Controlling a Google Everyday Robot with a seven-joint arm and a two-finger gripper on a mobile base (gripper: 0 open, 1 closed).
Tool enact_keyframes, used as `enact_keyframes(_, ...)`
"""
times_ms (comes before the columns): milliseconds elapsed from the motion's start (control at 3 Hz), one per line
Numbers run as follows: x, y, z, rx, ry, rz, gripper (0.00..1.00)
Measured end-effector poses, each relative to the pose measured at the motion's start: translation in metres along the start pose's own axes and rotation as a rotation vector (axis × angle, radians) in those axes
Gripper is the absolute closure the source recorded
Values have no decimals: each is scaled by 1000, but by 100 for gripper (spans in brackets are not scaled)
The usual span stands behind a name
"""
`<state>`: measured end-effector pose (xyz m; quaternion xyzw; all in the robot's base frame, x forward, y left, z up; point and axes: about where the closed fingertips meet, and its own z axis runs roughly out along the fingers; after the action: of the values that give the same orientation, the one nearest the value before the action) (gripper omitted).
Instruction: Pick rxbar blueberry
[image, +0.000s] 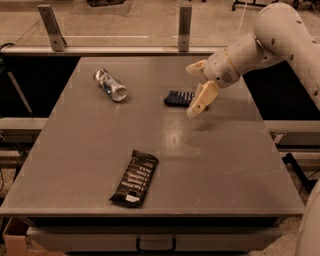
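Camera view: a flat grey rectangular table (90, 150) is seen from its near edge, with pale floor behind it. Two upright grey metal posts (184, 27) are fixed on a rail along the far edge. A dark drawer handle (156, 245) is seen below the front edge.

The rxbar blueberry (178, 98), a small flat dark navy-blue wrapper with rows of pale lettering, is laid flat on the table at about 1 o'clock from the table centre.

The cream-coloured two-finger gripper (190, 91) is carried on a white jointed arm (270, 35) that enters from 2 o'clock. It is placed just at the bar's right end. The fingers (202, 97) are spread wide and nothing is gripped. One finger is pointed down past the bar's right end, the other is held higher, at 12 o'clock from the bar. Contact between finger and wrapper cannot be told.

A crushed shiny silver can (111, 85) is laid on its side at 10 o'clock, well apart from the bar. A longer black bar wrapper with white text (134, 178) is laid at 7 o'clock, near the front edge.
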<state>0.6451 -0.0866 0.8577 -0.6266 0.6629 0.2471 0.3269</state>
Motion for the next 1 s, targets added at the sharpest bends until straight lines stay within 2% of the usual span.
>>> enact_keyframes(333, 13, -3, 6, 0, -1, 7, 16)
enact_keyframes(1000, 39, -8, 12, 6, 5, 42, 61)
